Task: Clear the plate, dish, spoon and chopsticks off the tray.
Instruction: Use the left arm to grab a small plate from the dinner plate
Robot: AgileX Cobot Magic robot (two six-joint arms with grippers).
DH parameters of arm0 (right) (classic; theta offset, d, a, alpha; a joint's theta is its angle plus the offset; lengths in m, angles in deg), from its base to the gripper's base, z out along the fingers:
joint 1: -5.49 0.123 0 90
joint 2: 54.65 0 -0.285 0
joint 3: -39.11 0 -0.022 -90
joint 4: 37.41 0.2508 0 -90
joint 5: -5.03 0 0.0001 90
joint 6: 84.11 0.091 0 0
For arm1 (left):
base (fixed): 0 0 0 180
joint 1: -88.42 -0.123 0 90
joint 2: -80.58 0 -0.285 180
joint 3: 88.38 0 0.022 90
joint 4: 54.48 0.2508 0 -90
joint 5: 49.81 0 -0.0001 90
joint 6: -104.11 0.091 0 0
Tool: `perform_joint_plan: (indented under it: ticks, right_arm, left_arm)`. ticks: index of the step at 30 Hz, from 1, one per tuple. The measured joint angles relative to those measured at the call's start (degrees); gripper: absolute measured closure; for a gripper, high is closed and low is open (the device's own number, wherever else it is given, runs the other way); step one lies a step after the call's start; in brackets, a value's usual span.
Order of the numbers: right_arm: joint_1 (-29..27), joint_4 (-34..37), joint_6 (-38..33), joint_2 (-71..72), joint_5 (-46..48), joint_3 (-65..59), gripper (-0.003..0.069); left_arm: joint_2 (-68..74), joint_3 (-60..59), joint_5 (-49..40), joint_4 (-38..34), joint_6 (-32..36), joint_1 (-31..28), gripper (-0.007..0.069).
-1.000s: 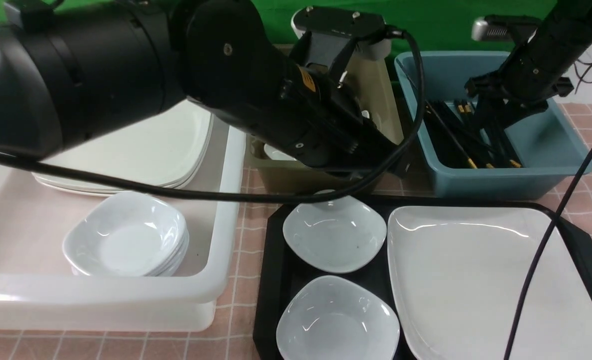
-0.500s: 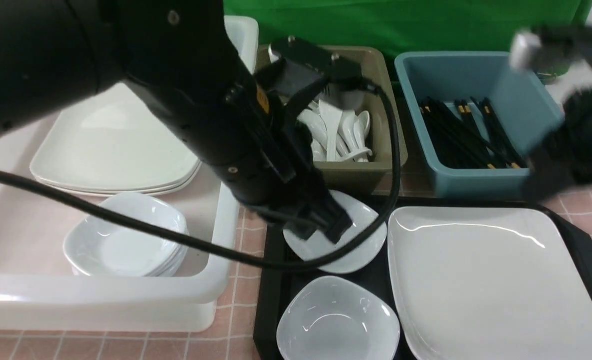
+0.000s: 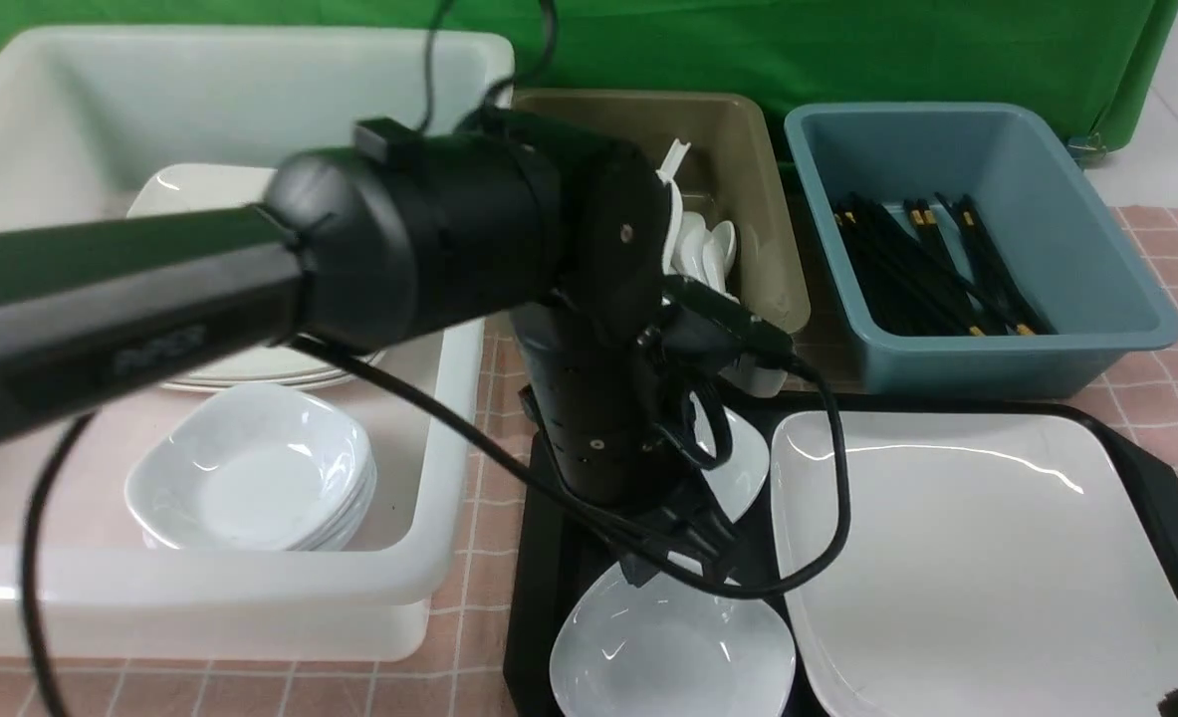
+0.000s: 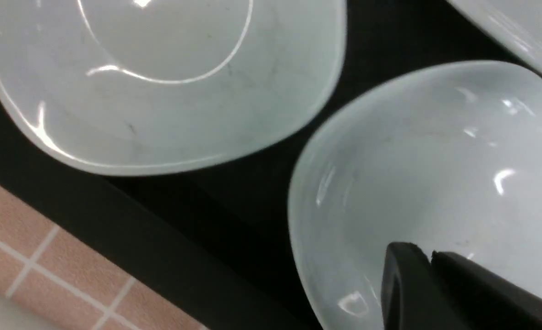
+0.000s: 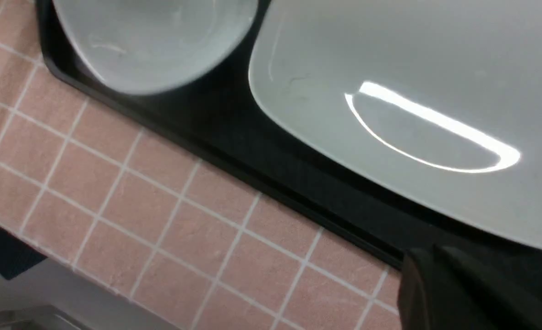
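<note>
Over the tray point(image 3: 534, 617), your left gripper point(image 4: 429, 256) hangs above the near dish point(image 4: 435, 160) for a rim pinch; whether its jaws are parted you cannot tell. Your right gripper point(image 5: 431, 263), jaws together, sits beside the plate point(image 5: 390, 55).

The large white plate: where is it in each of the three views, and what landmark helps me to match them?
Front view: the plate fills the right part of the black tray.
Left wrist view: only a strip of the plate shows in one corner, beyond two small dishes.
Right wrist view: the plate fills most of the picture, beside one small dish.
Shared landmark: the tray, black under the plate in all three.
</note>
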Motion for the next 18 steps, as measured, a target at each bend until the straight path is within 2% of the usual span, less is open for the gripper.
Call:
perform_joint_plan:
  ticks: [3, 6, 11, 14, 18]
  right_arm:
    - [0.0, 2.88, -4.02, 3.74, -0.26, -0.01, 0.0629]
    - [0.0, 8.83, -10.16, 6.85, -0.37, -0.01, 0.0629]
    - [0.0, 15.15, -15.52, 8.0, -0.86, -0.01, 0.0629]
    - [0.0, 16.11, -16.05, 8.0, -1.17, -0.01, 0.0629]
    - [0.0, 16.43, -16.24, 8.0, -1.17, -0.01, 0.0629]
  left_arm:
    - [1.89, 0.45, 1.45, 1.08, -0.27, 0.0, 0.0444]
    - [3.62, 0.45, 2.55, 2.64, -0.73, 0.0, 0.0328]
    - [5.44, 0.45, 4.52, 4.13, -1.58, 0.0, 0.0196]
    - [6.38, 0.5, 5.85, 4.33, -2.66, 0.0, 0.0161]
    - [7.71, 0.52, 5.91, 4.33, -4.15, 0.0, 0.0158]
